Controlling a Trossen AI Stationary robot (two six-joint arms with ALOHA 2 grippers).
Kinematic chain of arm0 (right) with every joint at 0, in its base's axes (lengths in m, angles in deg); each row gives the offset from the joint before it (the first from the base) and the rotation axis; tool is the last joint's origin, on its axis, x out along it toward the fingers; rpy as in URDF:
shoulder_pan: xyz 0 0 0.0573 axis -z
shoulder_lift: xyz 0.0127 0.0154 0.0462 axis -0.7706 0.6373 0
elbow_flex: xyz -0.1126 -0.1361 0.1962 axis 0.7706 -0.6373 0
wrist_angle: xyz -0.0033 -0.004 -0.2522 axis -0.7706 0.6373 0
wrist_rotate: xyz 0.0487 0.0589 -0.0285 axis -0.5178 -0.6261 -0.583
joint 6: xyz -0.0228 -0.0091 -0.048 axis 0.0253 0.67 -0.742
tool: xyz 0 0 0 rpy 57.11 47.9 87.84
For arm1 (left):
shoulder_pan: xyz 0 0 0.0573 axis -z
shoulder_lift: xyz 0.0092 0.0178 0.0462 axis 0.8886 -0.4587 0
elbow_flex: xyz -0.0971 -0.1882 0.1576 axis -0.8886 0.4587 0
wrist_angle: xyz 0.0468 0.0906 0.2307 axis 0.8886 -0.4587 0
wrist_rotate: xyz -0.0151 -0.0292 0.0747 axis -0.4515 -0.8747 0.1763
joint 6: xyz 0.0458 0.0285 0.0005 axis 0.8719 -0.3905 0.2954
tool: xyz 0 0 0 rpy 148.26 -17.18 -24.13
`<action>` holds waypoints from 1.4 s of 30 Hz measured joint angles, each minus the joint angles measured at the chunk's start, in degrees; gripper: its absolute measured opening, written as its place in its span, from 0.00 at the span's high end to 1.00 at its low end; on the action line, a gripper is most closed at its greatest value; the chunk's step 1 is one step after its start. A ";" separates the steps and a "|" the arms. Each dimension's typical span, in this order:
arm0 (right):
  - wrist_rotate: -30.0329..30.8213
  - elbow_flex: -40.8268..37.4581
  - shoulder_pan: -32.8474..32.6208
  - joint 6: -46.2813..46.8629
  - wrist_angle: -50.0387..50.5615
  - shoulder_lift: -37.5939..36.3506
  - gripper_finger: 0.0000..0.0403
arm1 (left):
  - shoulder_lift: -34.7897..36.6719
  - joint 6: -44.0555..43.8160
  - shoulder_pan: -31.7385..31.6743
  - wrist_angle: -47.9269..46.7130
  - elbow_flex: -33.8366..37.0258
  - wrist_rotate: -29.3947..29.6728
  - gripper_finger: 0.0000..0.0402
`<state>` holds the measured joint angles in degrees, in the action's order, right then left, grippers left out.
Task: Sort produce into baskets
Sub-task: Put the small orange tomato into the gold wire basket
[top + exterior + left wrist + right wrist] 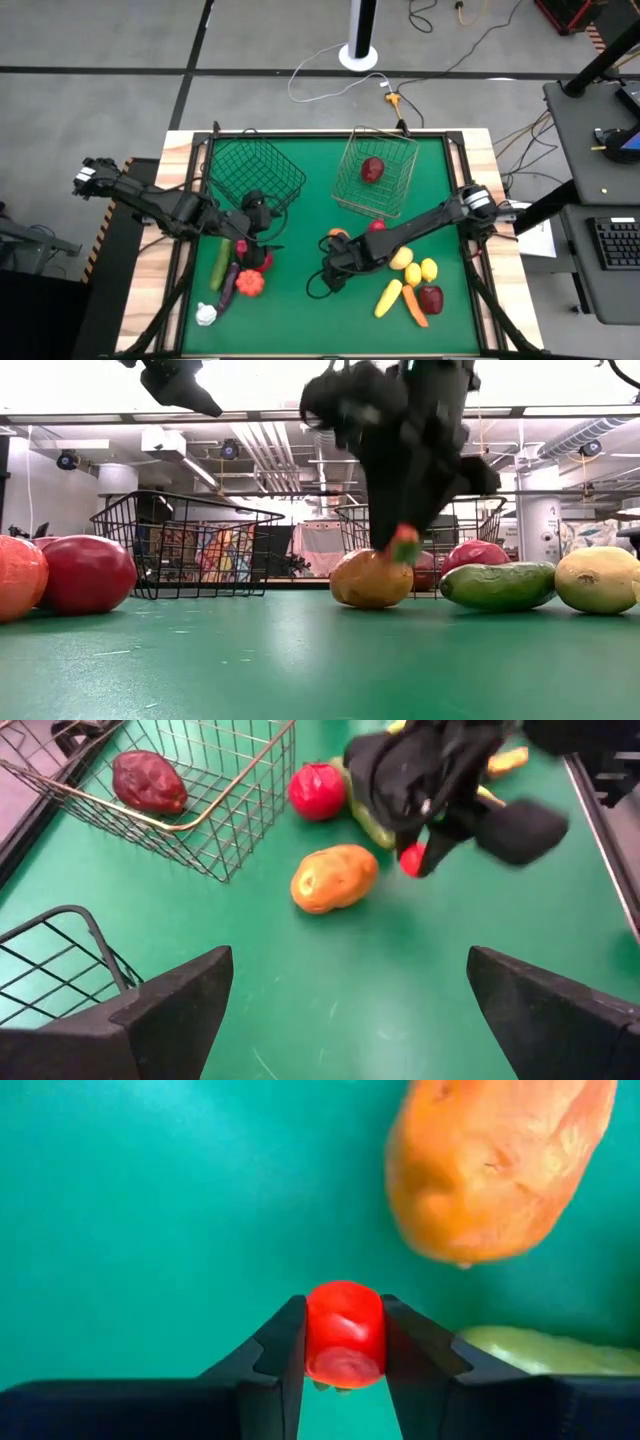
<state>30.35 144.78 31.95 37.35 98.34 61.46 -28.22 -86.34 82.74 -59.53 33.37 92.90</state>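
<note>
In the high view the right arm covers the small red piece its gripper holds. The low view shows that piece blurred and mostly in view at the gripper's fingertips. The right wrist view's edge cuts off the orange potato-like piece and the pale green one.

Grey floor crossed by dark seam lines. White pole on a round base beyond the bench, green mat, pale wood edging. Loose cables trail across. Side desk with keyboard. Ceiling ducts, bright overhead light, white column.
</note>
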 joint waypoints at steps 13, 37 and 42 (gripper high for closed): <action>13.14 0.02 9.28 -16.24 5.37 -17.06 0.74 | -2.79 -6.64 8.01 1.44 0.01 -12.37 0.04; 14.12 -0.20 37.62 -29.72 20.57 -10.22 0.59 | -12.55 -13.32 10.11 -1.71 0.02 -13.54 0.04; 14.27 -0.20 37.57 -29.71 20.52 -10.57 0.47 | -12.30 -15.26 11.92 -5.68 0.02 -14.16 0.04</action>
<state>44.62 144.58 69.52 7.64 118.86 50.89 -40.52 -101.60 94.66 -65.20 33.39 78.74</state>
